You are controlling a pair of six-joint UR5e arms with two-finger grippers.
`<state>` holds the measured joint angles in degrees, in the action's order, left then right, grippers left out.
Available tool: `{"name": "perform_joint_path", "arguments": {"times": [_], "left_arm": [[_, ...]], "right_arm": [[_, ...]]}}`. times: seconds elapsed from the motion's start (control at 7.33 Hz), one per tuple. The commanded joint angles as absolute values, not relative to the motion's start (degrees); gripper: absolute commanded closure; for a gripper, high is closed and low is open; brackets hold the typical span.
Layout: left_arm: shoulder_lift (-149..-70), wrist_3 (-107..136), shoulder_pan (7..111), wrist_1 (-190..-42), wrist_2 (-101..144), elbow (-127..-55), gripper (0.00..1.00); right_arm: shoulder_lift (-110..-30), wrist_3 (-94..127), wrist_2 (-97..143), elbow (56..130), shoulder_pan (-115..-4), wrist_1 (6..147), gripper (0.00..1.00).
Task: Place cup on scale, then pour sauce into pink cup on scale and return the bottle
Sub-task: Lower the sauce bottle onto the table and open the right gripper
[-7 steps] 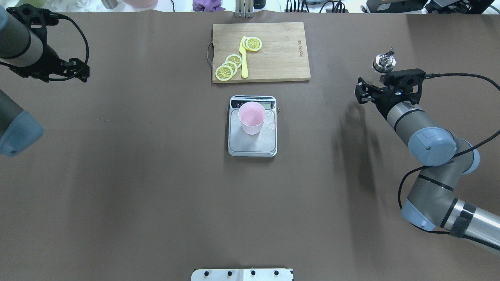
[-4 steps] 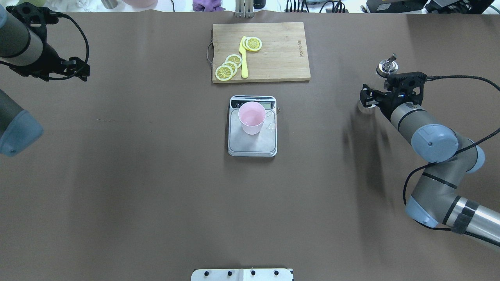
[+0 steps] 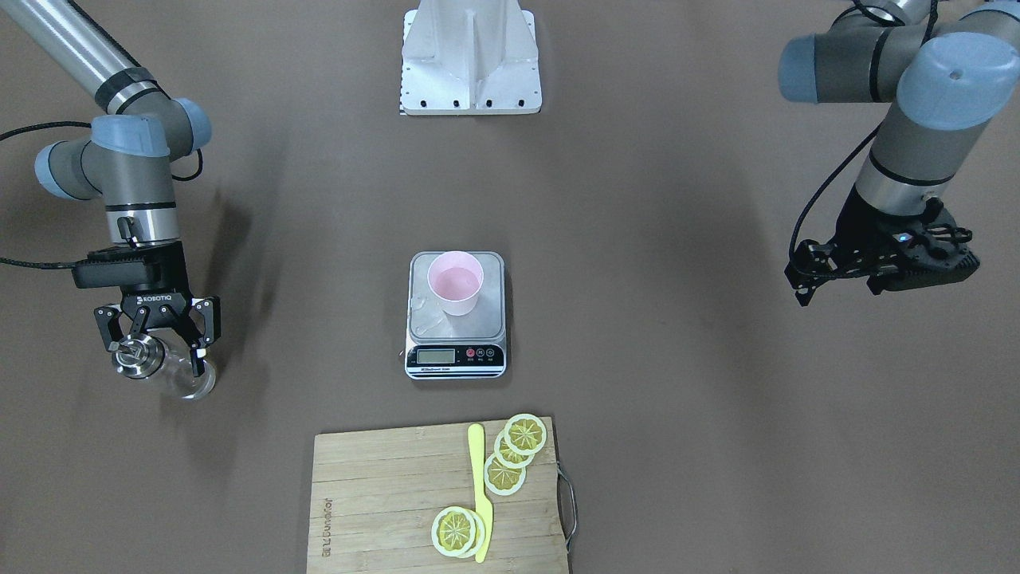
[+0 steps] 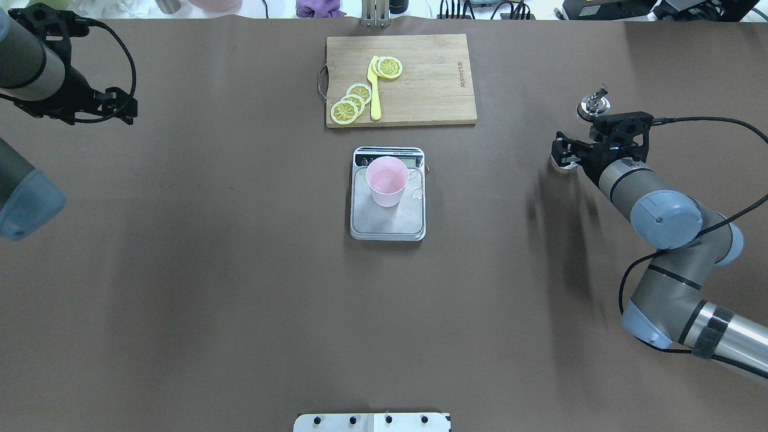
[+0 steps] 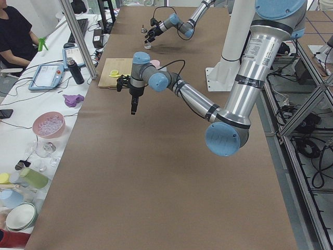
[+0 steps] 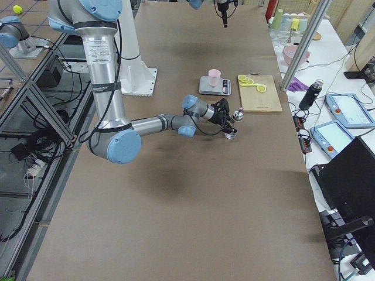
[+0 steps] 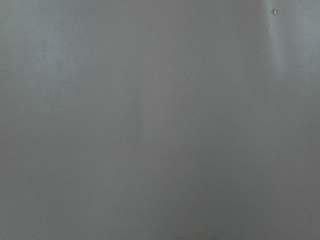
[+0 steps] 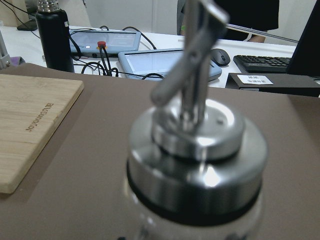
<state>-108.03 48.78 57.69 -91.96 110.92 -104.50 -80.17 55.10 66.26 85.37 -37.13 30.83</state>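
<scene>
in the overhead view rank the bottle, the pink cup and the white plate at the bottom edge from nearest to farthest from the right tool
1. bottle: between the fingers of the right tool, at the view's right side.
2. cup: on the scale, mid-table.
3. white plate: at the view's bottom edge, centre, plainly the farthest.

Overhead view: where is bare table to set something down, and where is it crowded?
Free: the broad table between scale and robot base, plus both flanks of the scale. Crowded: centre, cutting board just beyond the scale bearing the cup; far right, where the right gripper grips the bottle.
</scene>
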Motion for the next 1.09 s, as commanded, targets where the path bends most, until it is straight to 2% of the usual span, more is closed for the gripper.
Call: {"name": "perform_joint_path", "arguments": {"times": [0.0, 0.27, 0.41, 0.95], "left_arm": [[-108.02, 48.78, 57.74, -91.93, 110.92, -104.50, 0.02], [-108.02, 48.78, 57.74, -91.93, 110.92, -104.50, 0.02], [-108.02, 48.78, 57.74, -92.02, 110.92, -104.24, 0.02], [-107.84, 48.78, 57.74, -92.11, 111.01, -104.41, 0.02]], "right_arm": [[-80.50, 55.28, 66.18, 85.34, -36.92, 30.50, 0.00], [-81.47, 57.82, 66.18, 86.22, -36.74, 30.32, 0.00], [-84.35, 59.31, 66.62, 88.66, -35.43, 28.84, 0.00], [-99.81, 60.12, 79.50, 107.89, -35.58, 32.05, 0.00]]}}
